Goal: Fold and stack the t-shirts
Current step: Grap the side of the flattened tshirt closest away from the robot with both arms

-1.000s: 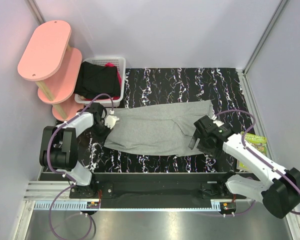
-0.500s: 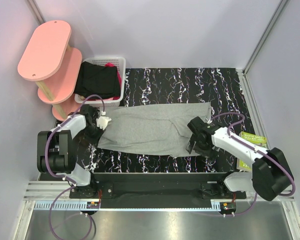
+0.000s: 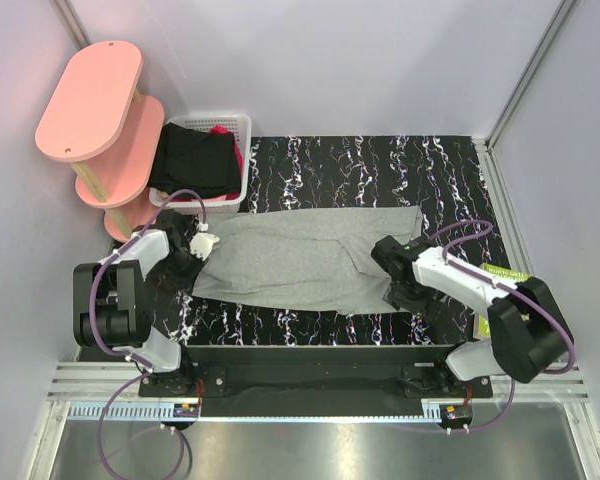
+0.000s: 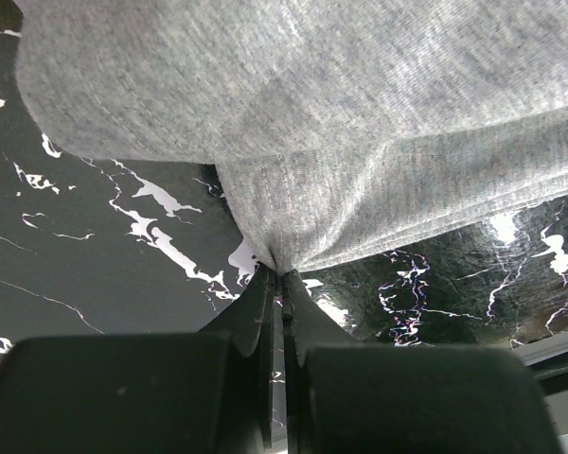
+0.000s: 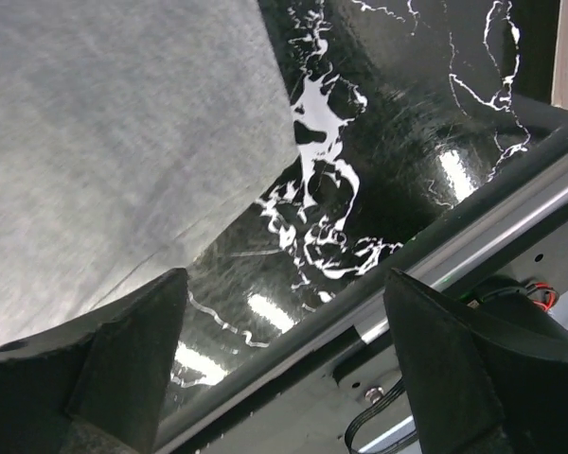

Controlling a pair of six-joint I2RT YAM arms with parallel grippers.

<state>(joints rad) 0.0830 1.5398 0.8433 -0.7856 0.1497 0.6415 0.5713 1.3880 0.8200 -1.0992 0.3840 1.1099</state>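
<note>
Lying flat on the marbled table (image 3: 380,170), the grey shirt (image 3: 300,262) has its long axis left to right, with the right end slightly farther back; I cannot tell which end is the collar. Left gripper (image 4: 282,276): jaws pinched on a fold at its left edge. Right gripper (image 5: 284,284): jaws spread, empty, beside the right hem. Judged light and limp, so take hold at corners or seams.

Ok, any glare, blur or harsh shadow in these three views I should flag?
Top external: even light, sharp, soft shadows only. Left wrist: grey shirt weave crisp, left pincer dark and soft, one glare patch on the table. Right wrist: bright glare streaks on the glossy table, right pincer underexposed.
</note>
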